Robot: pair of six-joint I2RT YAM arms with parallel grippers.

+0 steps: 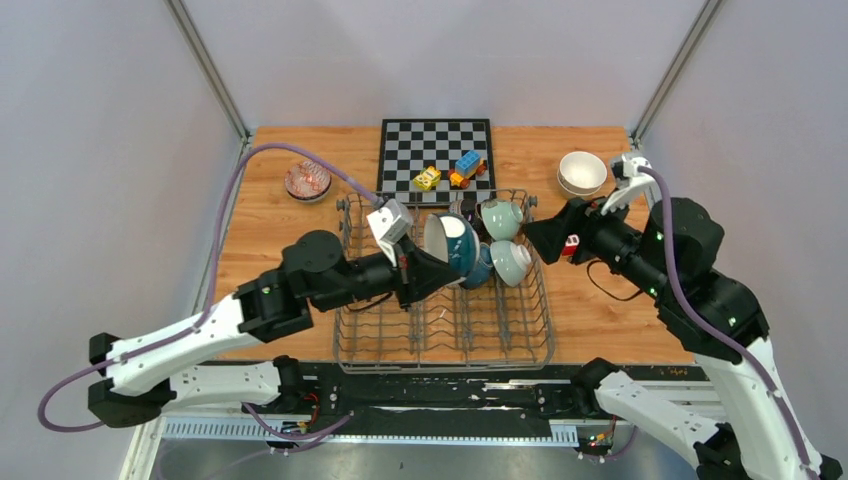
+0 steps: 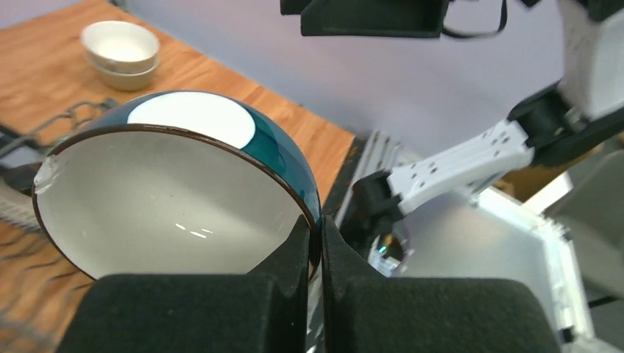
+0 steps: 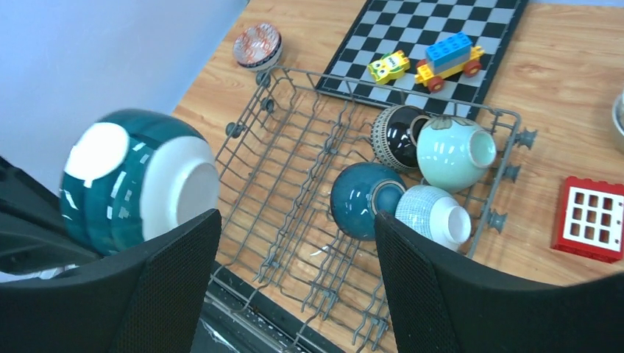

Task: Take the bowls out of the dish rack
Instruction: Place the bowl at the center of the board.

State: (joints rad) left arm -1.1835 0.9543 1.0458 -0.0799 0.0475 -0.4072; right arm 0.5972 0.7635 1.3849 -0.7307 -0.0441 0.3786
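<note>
The grey wire dish rack sits at the near middle of the table, also in the right wrist view. My left gripper is shut on the rim of a dark teal bowl, white inside, held on its side above the rack. At the rack's far right stand a pale mint bowl, a dark-patterned bowl, a dark blue bowl and a blue-and-white bowl. My right gripper hovers open over the rack's right side, holding nothing.
Two stacked cream bowls sit at the far right of the table and a red-patterned bowl at the far left. Behind the rack lies a chessboard with toy blocks. A red block lies right of the rack.
</note>
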